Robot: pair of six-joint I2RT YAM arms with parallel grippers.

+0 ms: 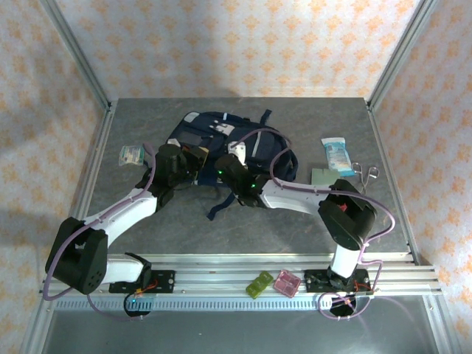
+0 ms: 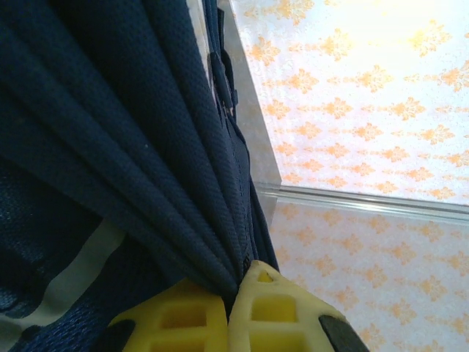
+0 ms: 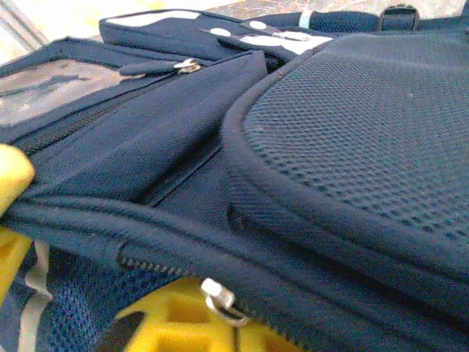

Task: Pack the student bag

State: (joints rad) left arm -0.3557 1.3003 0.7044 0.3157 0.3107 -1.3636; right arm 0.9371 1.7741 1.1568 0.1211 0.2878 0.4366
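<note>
the student bag [image 1: 243, 140] lies flat at the centre of the top view, on the far half of the grey table [image 1: 310, 221], with dark straps trailing toward the bottom of the frame. nothing looks packed yet, so you appear to be at the opening step.

the left gripper [image 1: 193, 158] meets the bag's left edge. in the left wrist view its yellow fingers [image 2: 245, 323] press together at the bottom of the frame, and a bunch of navy mesh fabric fans up from between them. that pinch probably anchors the bag so it cannot slide.

the right gripper [image 1: 234, 151] sits at the bag's near middle. in the right wrist view its fingers [image 3: 176, 323] are closed narrowly over the bag's zippered seam. a silver zipper pull [image 3: 220, 301] lies just beside the lower finger at bottom centre. whether the pull itself is caught, you cannot tell.

items wait well apart from the bag: a small packet [image 1: 133, 153] at left, a blue and white pouch [image 1: 336, 153] and metal scissors [image 1: 366, 171] at right, and a green box [image 1: 259, 285] and pink box [image 1: 286, 283] on the rail at the bottom.
</note>
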